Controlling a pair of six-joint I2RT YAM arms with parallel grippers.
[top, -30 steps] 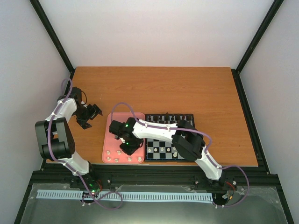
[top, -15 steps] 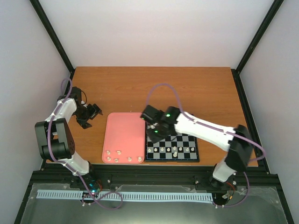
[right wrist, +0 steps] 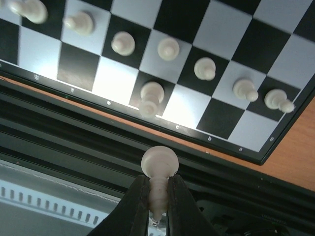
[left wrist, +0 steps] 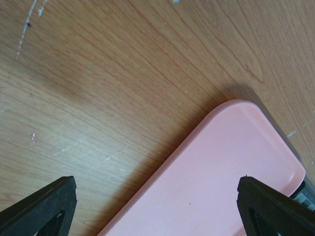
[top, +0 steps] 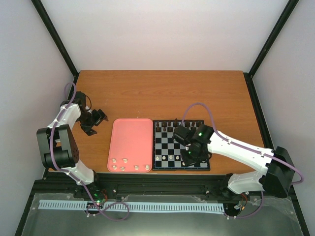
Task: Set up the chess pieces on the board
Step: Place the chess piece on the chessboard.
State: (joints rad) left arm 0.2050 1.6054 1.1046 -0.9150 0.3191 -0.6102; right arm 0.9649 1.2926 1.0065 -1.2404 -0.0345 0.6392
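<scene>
**Right wrist view: held cream piece [right wrist: 159,163] gripped just off the near rim of the board [right wrist: 183,18]**

The right gripper [right wrist: 157,194] has its two dark fingers closed tight on the stem of the held cream piece. Its round base sticks out below the fingertips. Beyond it the board runs slantwise across the frame, with its black rim nearest the fingers. A row of cream pawns [right wrist: 168,48] stands along one rank, each on its own square. A lone cream piece [right wrist: 151,92] stands on a black square in the rank next to the rim.

From the top external view, the right arm reaches over the near right part of the board. Dark pieces [top: 173,126] line the board's far edge. A pink tray [top: 130,137] lies just beside the board on its left. A few loose cream pieces [top: 125,161] sit at the tray's near end.

The left gripper [top: 97,118] sits over the wooden table [left wrist: 123,73], to the left of the tray and well apart from the board. In the left wrist view its fingers are spread wide with nothing between them, above the table and one corner of the tray.
</scene>
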